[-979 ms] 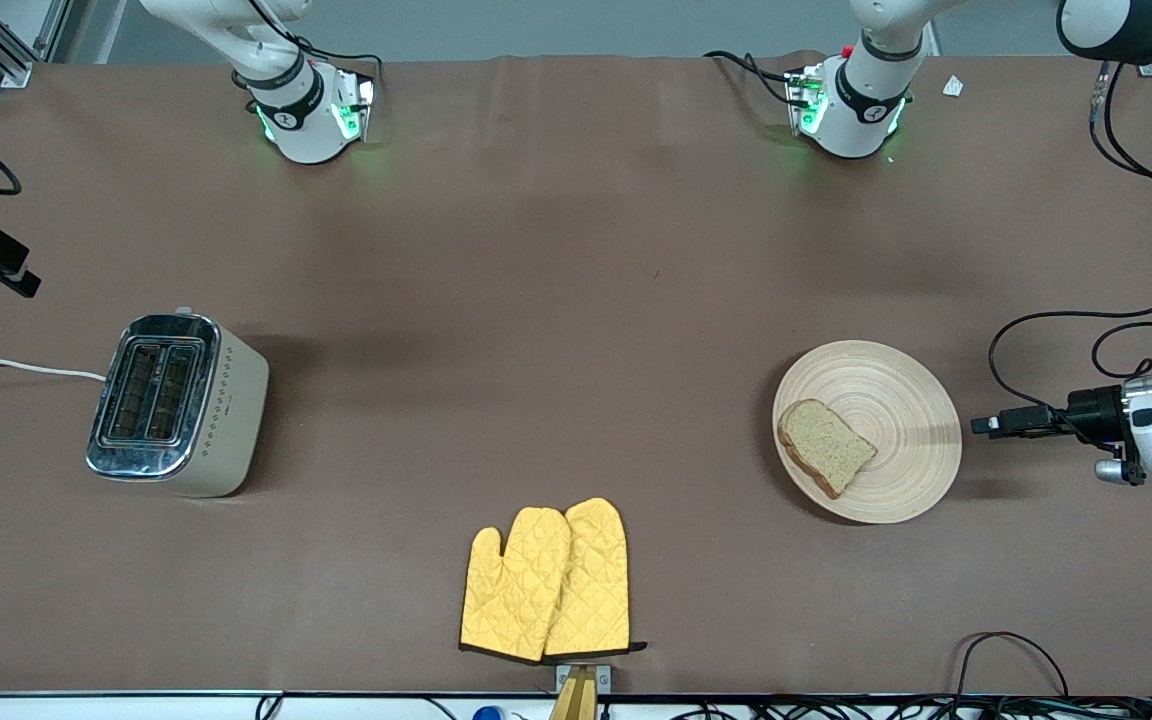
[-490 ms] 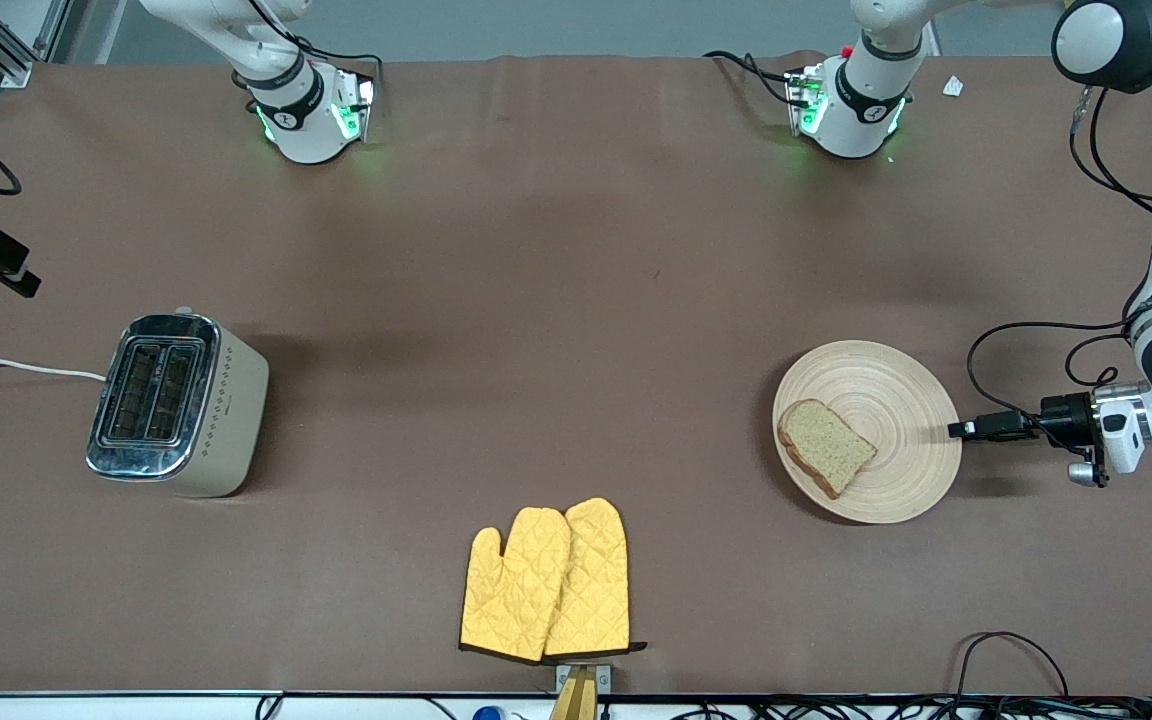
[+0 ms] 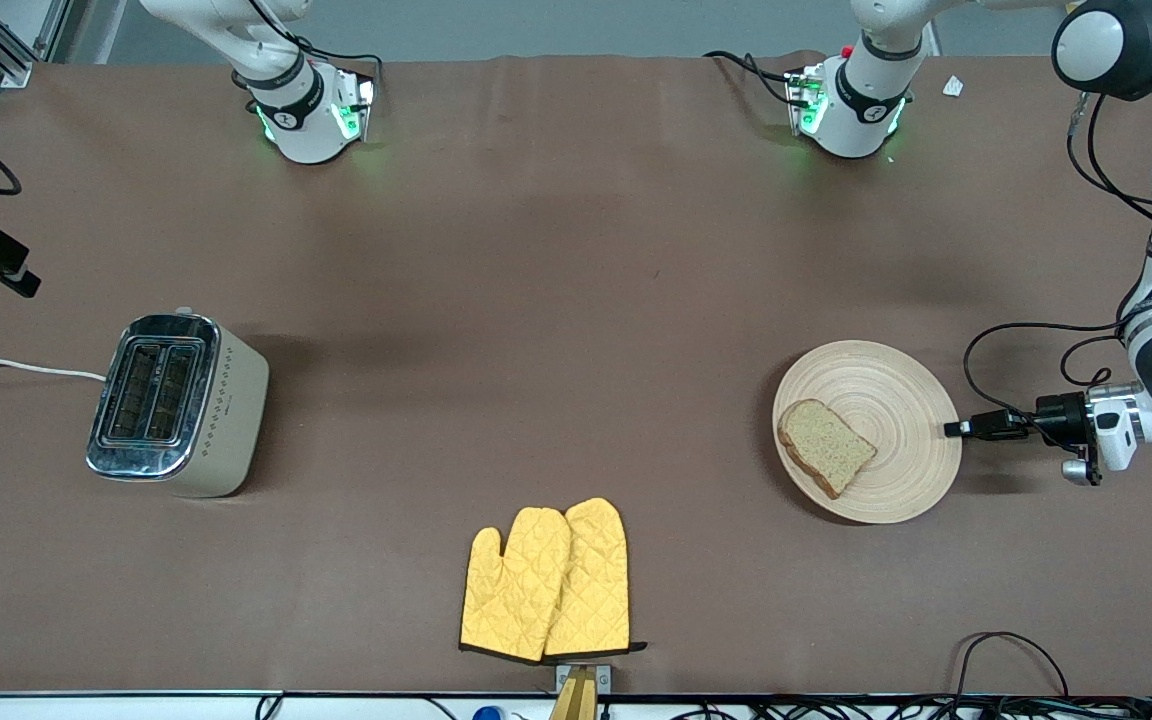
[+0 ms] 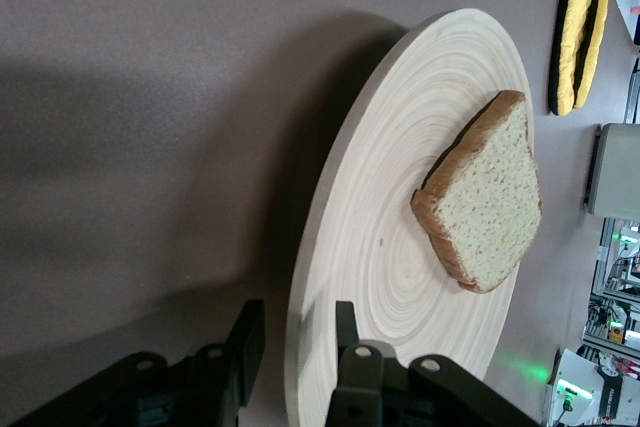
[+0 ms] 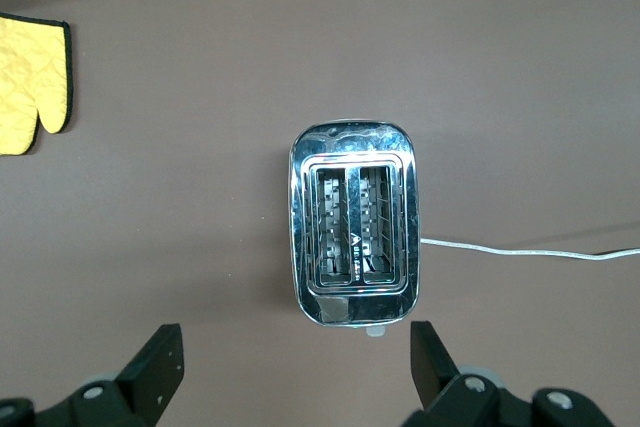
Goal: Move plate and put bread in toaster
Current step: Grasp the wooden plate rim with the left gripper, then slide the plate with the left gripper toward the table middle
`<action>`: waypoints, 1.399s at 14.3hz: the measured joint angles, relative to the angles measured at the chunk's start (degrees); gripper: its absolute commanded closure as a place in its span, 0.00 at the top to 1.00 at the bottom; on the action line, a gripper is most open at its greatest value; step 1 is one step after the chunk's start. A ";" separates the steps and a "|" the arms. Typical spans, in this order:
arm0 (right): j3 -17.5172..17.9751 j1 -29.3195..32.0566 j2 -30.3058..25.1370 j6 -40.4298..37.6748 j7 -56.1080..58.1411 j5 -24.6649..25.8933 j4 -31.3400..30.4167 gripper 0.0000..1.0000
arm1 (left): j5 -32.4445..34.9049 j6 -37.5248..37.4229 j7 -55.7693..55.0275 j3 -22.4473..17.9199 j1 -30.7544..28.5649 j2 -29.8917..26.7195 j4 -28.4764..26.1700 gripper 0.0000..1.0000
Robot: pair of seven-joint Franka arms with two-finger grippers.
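We see the left gripper (image 3: 954, 429) low at the plate's edge toward the left arm's end of the table, its fingers (image 4: 345, 332) straddling the rim, one above and one below, with small gaps on both sides. The wooden plate (image 3: 901, 395) lies flat on the brown table (image 3: 556, 300), and the bread (image 3: 825, 445) slice rests on its part nearer the toaster. The right gripper (image 5: 295, 372) hangs over the toaster (image 3: 179, 403), fingers spread wide, holding nothing; both slots are bare. Yellow oven mitts (image 3: 548, 582) lie near the front edge, between toaster and plate.
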State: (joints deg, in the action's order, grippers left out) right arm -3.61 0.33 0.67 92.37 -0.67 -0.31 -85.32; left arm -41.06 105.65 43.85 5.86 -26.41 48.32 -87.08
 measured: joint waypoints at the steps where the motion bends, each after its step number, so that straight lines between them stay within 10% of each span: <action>1: 0.00 0.00 0.00 0.00 0.00 0.00 0.00 1.00 | -0.23 0.00 0.11 0.00 -0.17 0.11 0.00 0.28; 11: 0.00 0.00 0.00 0.00 0.00 0.00 0.00 1.00 | -1.93 -1.37 1.03 0.19 -1.00 0.16 0.15 0.01; 20: -0.07 0.09 0.00 0.36 -0.01 0.00 0.00 1.00 | -2.34 -2.40 3.26 7.92 -1.16 0.04 1.45 0.00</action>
State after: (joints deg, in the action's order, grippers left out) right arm -3.68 0.43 0.67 92.73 -0.68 -0.31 -85.32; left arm -43.40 103.25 47.11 13.78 -27.57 48.35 -85.64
